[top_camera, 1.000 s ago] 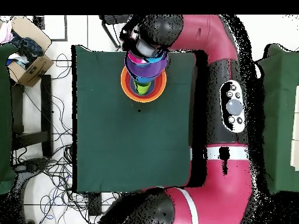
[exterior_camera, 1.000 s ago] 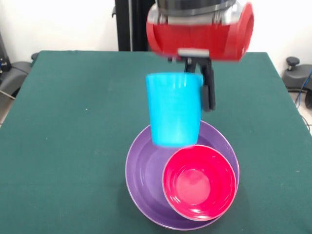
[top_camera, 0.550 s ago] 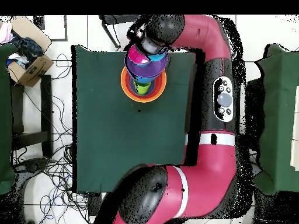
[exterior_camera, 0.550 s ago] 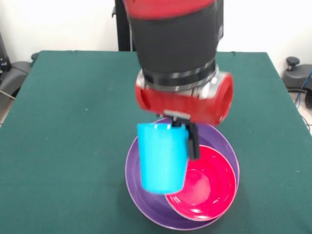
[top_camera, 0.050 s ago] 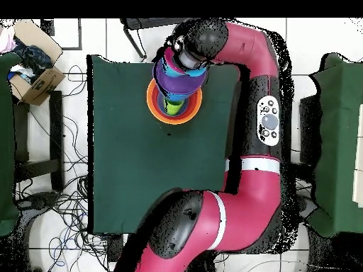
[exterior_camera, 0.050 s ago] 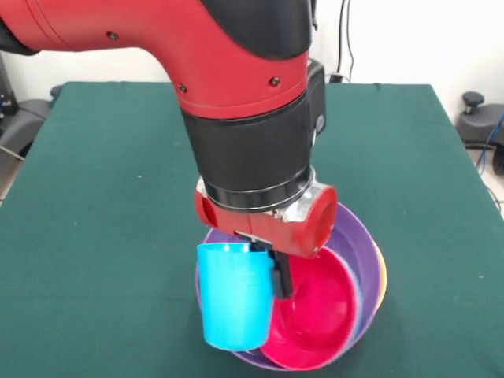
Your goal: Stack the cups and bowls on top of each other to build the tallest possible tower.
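Note:
My gripper [exterior_camera, 0.050 s ago: 272, 276] is shut on the rim of the light blue cup [exterior_camera, 0.050 s ago: 232, 298], with one black finger [exterior_camera, 0.050 s ago: 281, 276] outside the cup wall. The cup hangs upright over the near left rim of the purple bowl [exterior_camera, 0.050 s ago: 356, 228]. A pink-red bowl [exterior_camera, 0.050 s ago: 316, 313] lies tilted inside the purple one. An orange rim [exterior_camera, 0.050 s ago: 383, 277] peeks out at the right. In the overhead view, the tower has an orange bowl [top_camera, 0.050 s ago: 153, 106] at its base, the purple bowl [top_camera, 0.050 s ago: 177, 85] above it and a lime green cup [top_camera, 0.050 s ago: 172, 106] in the middle. The arm hides the gripper there.
The green table [exterior_camera, 0.050 s ago: 94, 197] spreads wide to the left of and behind the tower. The thick red and black arm [exterior_camera, 0.050 s ago: 244, 118] fills the upper middle of the front view. A cardboard box [top_camera, 0.050 s ago: 34, 71] and cables lie on the floor beside the table.
The arm has come down and toward the camera, carrying the blue cup from above the purple bowl's far side to its near left rim. The pink-red bowl now sits more tilted.

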